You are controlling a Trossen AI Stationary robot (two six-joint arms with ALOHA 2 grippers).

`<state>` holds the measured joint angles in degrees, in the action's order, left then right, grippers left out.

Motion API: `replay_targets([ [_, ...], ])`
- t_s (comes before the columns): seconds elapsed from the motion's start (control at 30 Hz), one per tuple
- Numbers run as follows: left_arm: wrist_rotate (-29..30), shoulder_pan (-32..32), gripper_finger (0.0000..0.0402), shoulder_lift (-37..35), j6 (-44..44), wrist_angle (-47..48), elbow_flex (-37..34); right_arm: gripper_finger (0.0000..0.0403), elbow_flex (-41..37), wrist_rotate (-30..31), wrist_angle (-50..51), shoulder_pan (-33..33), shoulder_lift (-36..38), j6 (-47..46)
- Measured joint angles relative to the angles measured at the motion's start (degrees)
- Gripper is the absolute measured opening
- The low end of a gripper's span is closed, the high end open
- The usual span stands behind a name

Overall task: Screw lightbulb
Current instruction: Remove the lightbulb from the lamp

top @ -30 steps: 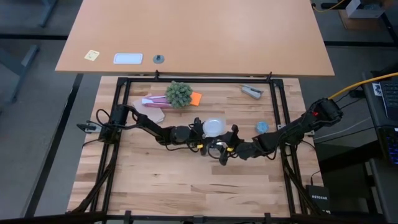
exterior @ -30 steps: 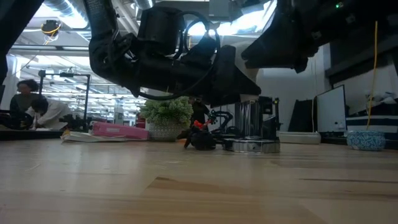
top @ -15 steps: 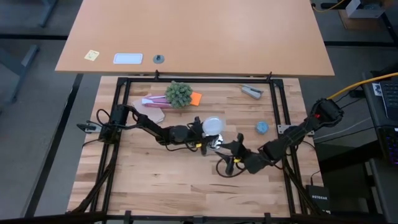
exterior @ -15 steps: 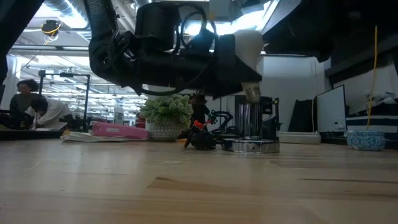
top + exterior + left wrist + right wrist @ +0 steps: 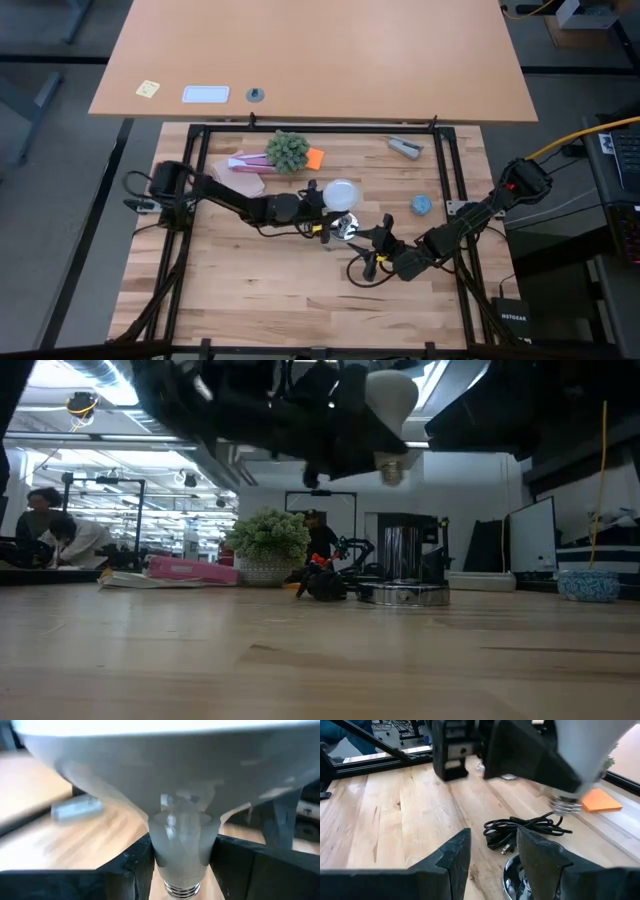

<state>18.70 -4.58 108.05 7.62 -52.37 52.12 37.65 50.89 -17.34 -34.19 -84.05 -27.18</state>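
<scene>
The frosted white lightbulb (image 5: 390,398) hangs dome up over the middle of the table, its grey screw base (image 5: 392,468) pointing down. My left gripper (image 5: 182,870) is shut on it. Below it the chrome socket (image 5: 405,570) stands on its flat round base on the wood. Its black cord (image 5: 520,827) lies coiled beside it. My right gripper (image 5: 492,852) is open, just to the socket's near right (image 5: 360,250) and above the table, with nothing between its fingers. My left gripper pinches the bulb's tapered neck (image 5: 180,840), just above the screw threads, between its two fingers. The fingers come in level from the table's left. The bulb stands upright in the hold, lifted clear above the socket.
A potted plant (image 5: 288,150), a pink packet (image 5: 240,163) and an orange note (image 5: 315,157) lie at the far left. A small blue bowl (image 5: 422,204) and a grey tool (image 5: 405,147) are at the far right. A black frame (image 5: 320,128) borders the board. People sit in the room behind.
My right gripper has swung from beside the socket toward the table's near edge, then kept still. My left gripper has risen with the bulb. The bulb's screw base, which was just over the socket's top, now hangs well above it.
</scene>
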Motion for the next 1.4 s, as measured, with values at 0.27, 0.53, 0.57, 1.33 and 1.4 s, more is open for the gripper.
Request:
replay_targets([
  [0.27,0.47,-0.3,0.0153,-15.72,12.0,37.93,0.0,0.0166,0.0,-3.44,0.87,0.08,0.0,0.0],
  [0.53,1.4,0.24,0.0153,-20.8,20.06,60.02,0.0,0.0166,0.0,-4.43,1.33,0.08,-0.02,0.0],
  [0.57,1.38,0.24,0.0153,-20.29,21.34,62.04,0.0,0.0166,0.0,-4.44,1.31,0.08,-0.02,0.01],
  [1.33,1.33,0.24,0.0153,-9.82,26.69,71.81,-0.11,0.0166,0.0,-4.46,1.27,0.08,-0.04,0.04],
  [1.4,1.3,0.24,0.0153,-9.79,26.38,71.88,-0.11,0.0166,0.0,-4.47,1.27,0.08,-0.04,0.04],
])
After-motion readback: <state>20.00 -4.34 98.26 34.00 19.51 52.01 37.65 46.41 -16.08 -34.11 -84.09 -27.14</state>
